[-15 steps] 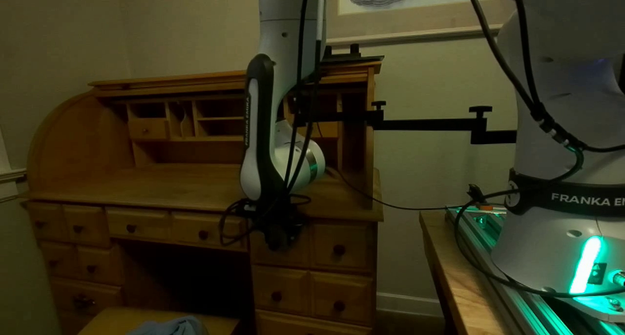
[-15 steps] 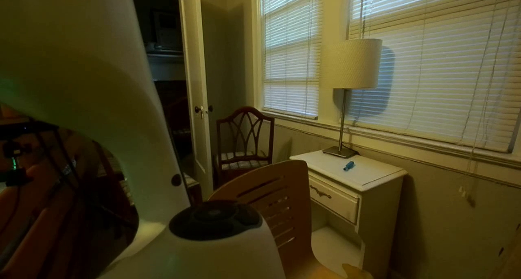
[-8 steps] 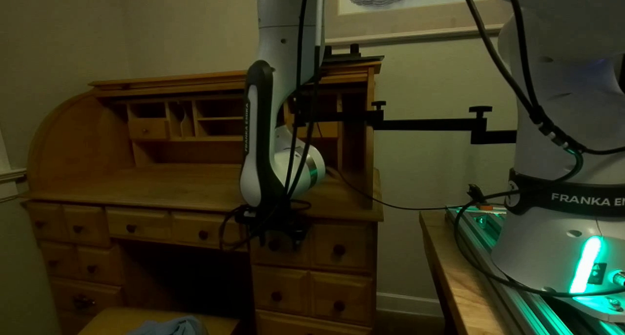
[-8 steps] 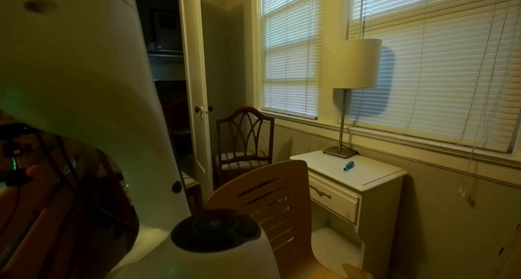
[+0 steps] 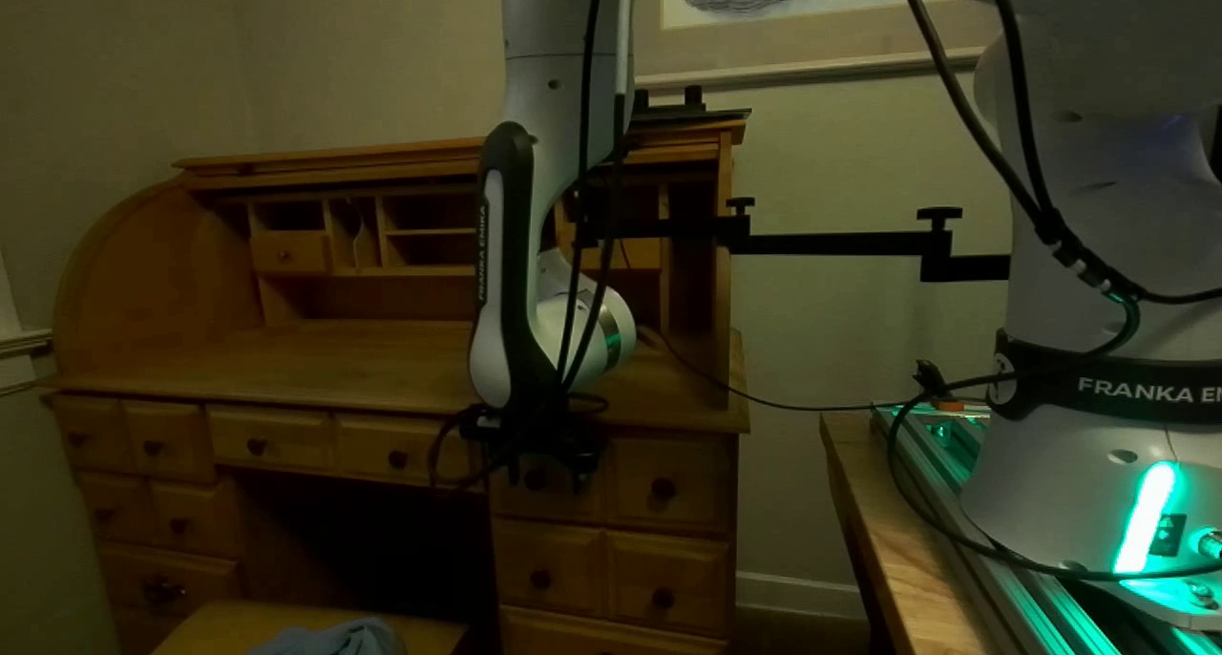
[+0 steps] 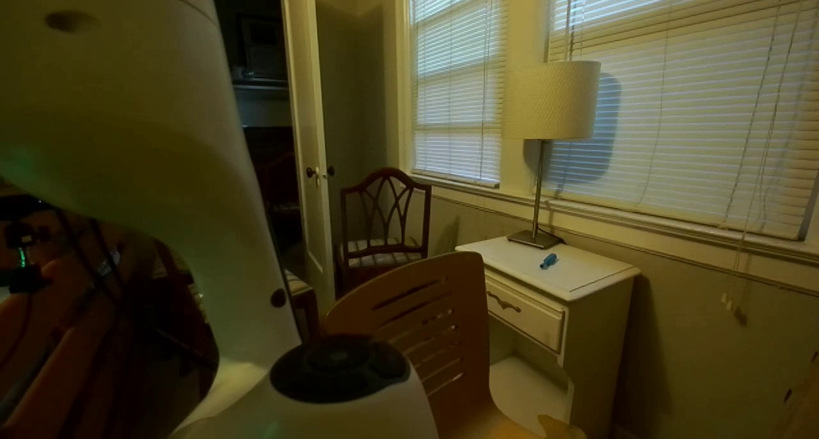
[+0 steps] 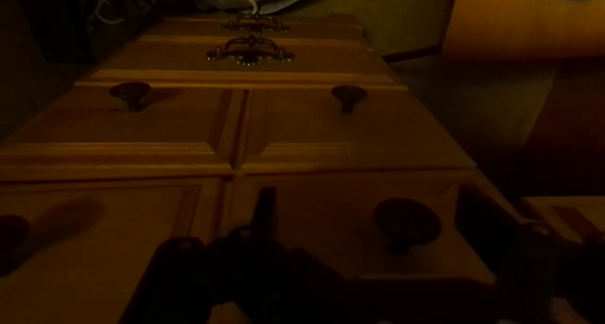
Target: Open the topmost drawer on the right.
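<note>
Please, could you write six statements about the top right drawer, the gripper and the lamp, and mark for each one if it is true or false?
1. In an exterior view, the top right drawer looks closed. True.
2. In the wrist view, a dark knob shows between the fingers of the gripper. True.
3. The gripper is shut. False: it is open.
4. The top right drawer has a looped metal handle. False: it has round dark knobs.
5. A lamp is on the small white table. True.
6. The lamp lies on its side. False: it stands upright.
</note>
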